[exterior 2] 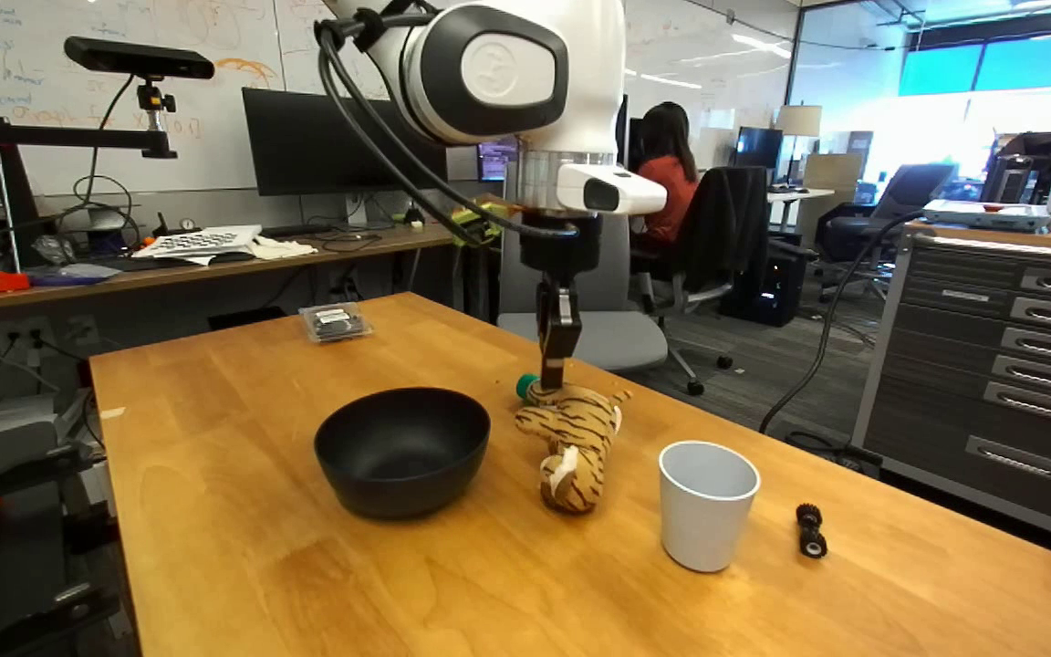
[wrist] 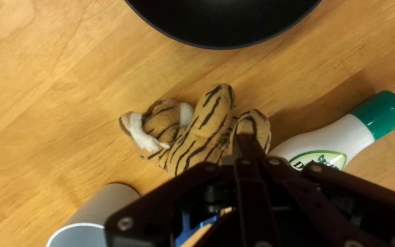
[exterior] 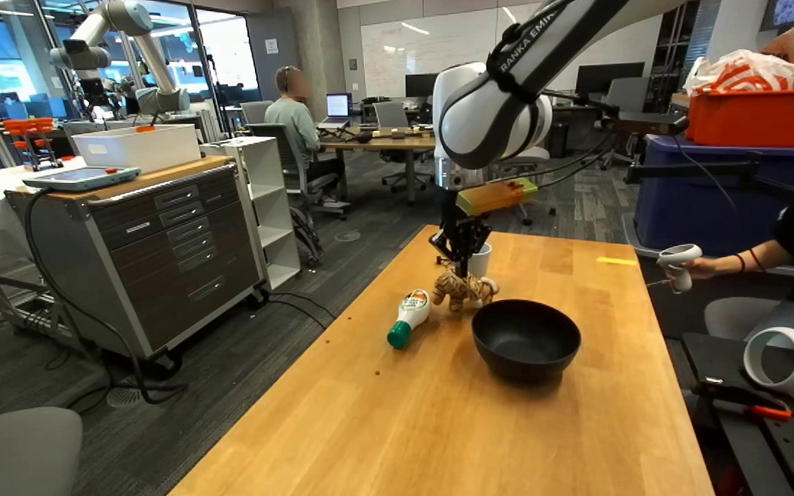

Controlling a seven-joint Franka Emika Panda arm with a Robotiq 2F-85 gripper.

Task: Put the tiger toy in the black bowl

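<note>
The fingers [exterior 2: 559,342] look squeezed together on the back end of the plush tiger [exterior 2: 580,424], so grabbing seems done. The tiger looks to be on the worktop [exterior 2: 243,557], just beside the empty black bowl [exterior 2: 402,447]. Lifting it over and letting go are left.

Plush cloth, tufted white in places, covers the tiger toy [exterior 2: 573,427], while the black bowl [exterior: 526,351] looks smooth and matt. The bottle [wrist: 341,133] seems plastic, its green cap [wrist: 382,113] glossy; the surface [exterior: 452,427] is smooth, grained wood.
</note>
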